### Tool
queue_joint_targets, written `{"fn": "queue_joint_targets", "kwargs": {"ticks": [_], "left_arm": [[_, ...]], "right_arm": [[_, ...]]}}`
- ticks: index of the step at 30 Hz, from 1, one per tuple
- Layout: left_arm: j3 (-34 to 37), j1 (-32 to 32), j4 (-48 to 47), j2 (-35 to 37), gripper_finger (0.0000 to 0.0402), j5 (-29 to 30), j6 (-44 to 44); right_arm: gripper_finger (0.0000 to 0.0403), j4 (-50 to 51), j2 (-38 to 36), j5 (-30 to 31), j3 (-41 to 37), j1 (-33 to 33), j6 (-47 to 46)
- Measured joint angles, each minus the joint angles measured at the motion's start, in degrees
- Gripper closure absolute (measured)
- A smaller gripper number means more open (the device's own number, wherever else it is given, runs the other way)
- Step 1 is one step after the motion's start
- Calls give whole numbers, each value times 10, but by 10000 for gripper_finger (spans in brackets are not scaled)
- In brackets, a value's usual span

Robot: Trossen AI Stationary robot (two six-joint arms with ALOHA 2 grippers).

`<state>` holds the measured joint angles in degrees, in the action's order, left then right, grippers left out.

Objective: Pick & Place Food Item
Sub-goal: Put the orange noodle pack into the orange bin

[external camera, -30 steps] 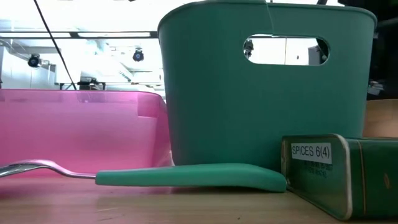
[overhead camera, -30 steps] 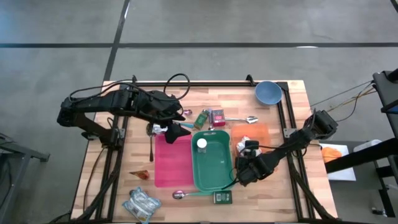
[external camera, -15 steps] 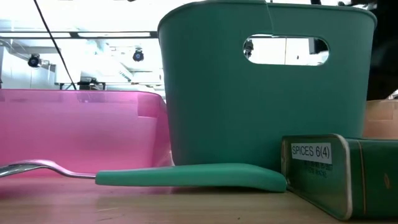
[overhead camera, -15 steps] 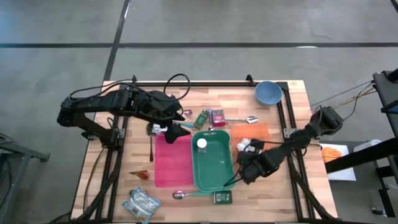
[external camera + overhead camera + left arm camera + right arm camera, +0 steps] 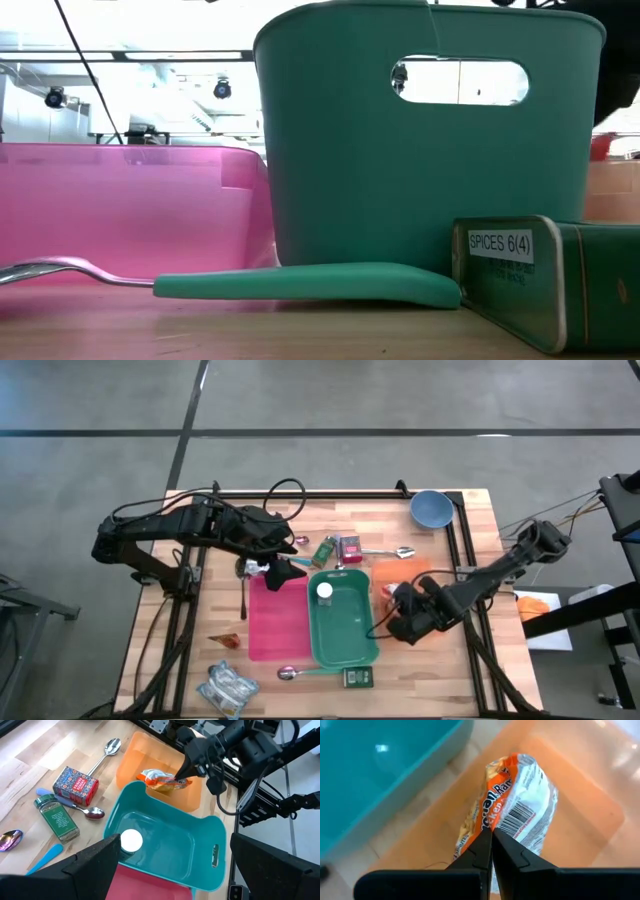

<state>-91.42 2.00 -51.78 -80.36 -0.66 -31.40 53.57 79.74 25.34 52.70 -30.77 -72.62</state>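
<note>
Item: 1 orange-and-white noodle packet [image 5: 512, 802], held by its edge in the closed right end effector [image 5: 491, 851], lifted above the orange bin [image 5: 186, 795] beside the teal bin [image 5: 165, 840]. Left end effector [image 5: 287, 572]: fingers spread wide, holding nothing, hovering at the far end of the pink bin [image 5: 277, 622]. Counter [image 5: 210, 610] also carries 1 spice tin [image 5: 545, 275] and 1 teal-handled spoon [image 5: 300, 285].

Blue bowl [image 5: 431, 509], spice tin [image 5: 545, 280]

- You see two dark, jointed arms, matte black throughout.
- A black cable loops over your left arm [image 5: 200, 525].
- Your right end effector [image 5: 491, 851] has slim black fingers.
</note>
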Motion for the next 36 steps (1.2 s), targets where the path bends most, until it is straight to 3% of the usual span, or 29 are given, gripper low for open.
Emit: {"fn": "queue_joint_targets", "kwargs": {"ticks": [5,13,21,36], "left_arm": [[0,0,0,0,22,0,0],[0,0,1,0,22,0,-2],[0,0,0,0,22,0,-2],[0,0,0,0,22,0,-1]], "right_arm": [[395,-23,-24,32,-13,33,-19],[395,-182,-43,51,-83,113,24],[395,-185,-51,64,-87,145,83],[395,-201,-47,57,-117,149,60]]}}
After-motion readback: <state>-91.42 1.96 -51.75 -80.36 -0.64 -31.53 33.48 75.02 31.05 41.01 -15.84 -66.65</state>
